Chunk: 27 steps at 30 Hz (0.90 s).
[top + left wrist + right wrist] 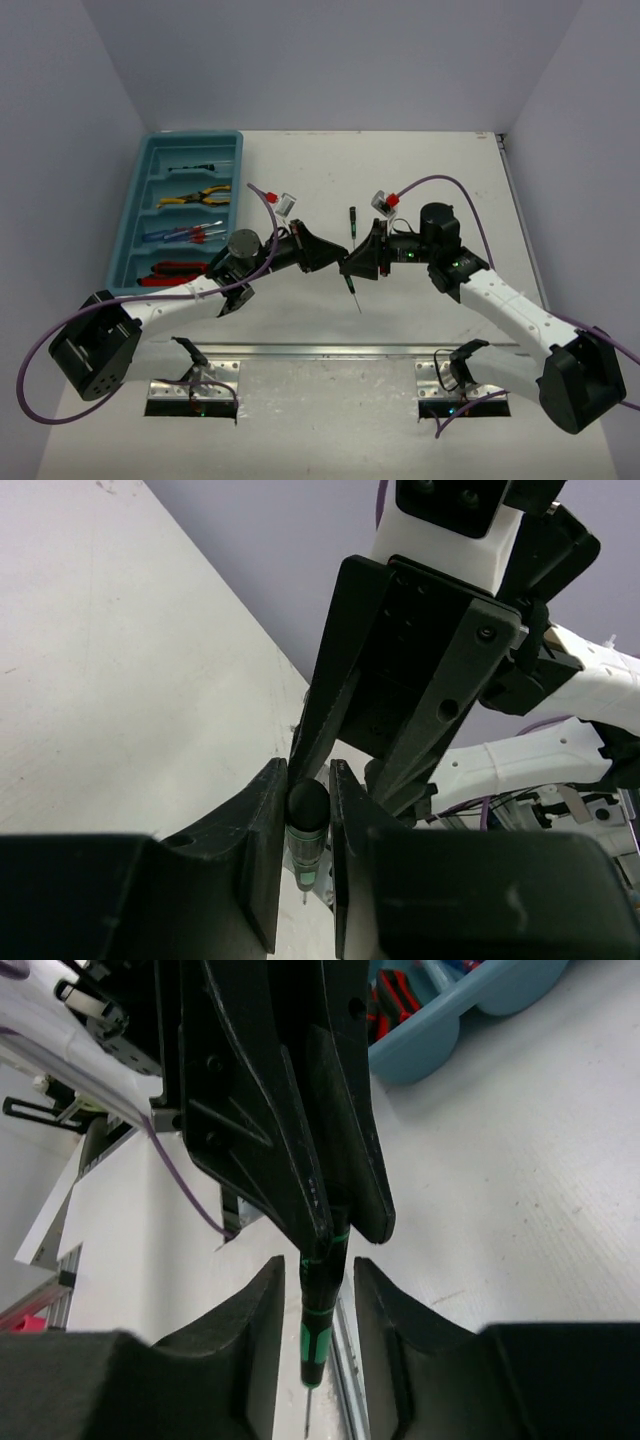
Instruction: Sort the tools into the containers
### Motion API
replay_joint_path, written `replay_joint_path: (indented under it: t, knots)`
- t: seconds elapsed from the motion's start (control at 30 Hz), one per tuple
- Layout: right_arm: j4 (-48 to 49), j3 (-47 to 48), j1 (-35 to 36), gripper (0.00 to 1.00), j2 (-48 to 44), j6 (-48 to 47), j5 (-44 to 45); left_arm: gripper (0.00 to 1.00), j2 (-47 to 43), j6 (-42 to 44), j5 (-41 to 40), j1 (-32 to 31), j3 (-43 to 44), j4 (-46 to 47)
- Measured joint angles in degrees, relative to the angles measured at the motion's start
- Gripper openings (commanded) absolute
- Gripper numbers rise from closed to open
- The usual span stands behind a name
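A thin green-and-black screwdriver [353, 290] is held about level, tip toward the near edge, above the table's middle, where both grippers meet. My left gripper [344, 252] is shut on its black cap [306, 805]. In the right wrist view the right gripper [318, 1295] stands open around the same screwdriver [318, 1315], with a gap on each side. A second green-and-black screwdriver [352, 222] lies on the table just behind them. The teal tray [150, 152] at the left holds a thin screwdriver [195, 167], yellow pliers [197, 197], blue screwdrivers [180, 234] and red-handled tools [175, 272], one kind per compartment.
The left arm's fingers [285, 1110] fill the upper part of the right wrist view, and the tray's corner [450, 1030] shows behind them. Purple cables [262, 195] loop over both arms. A metal rail [330, 350] runs along the near edge.
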Motion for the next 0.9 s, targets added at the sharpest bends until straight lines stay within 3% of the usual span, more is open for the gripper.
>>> replay_joint_path:
  t: [0.2, 0.43, 0.67, 0.9]
  knots:
    - [-6.7, 2.2, 0.0, 0.99, -0.5, -0.5, 9.8, 0.00, -0.2, 1.7, -11.4, 1.8, 7.3, -17.4]
    - [-22.2, 5.3, -0.3, 0.99, -6.4, 0.2, 35.8, 0.00, 1.5, -0.9, -25.0, 24.7, 17.5, -33.9]
    - [-27.9, 5.4, -0.7, 0.99, -10.7, 0.1, 45.3, 0.00, 16.1, -6.2, -34.9, 44.0, 38.9, -45.6]
    - [-29.8, 5.3, -0.7, 0.99, -9.8, 0.1, 45.7, 0.00, 37.1, -5.7, -41.0, 54.1, 62.9, -51.7]
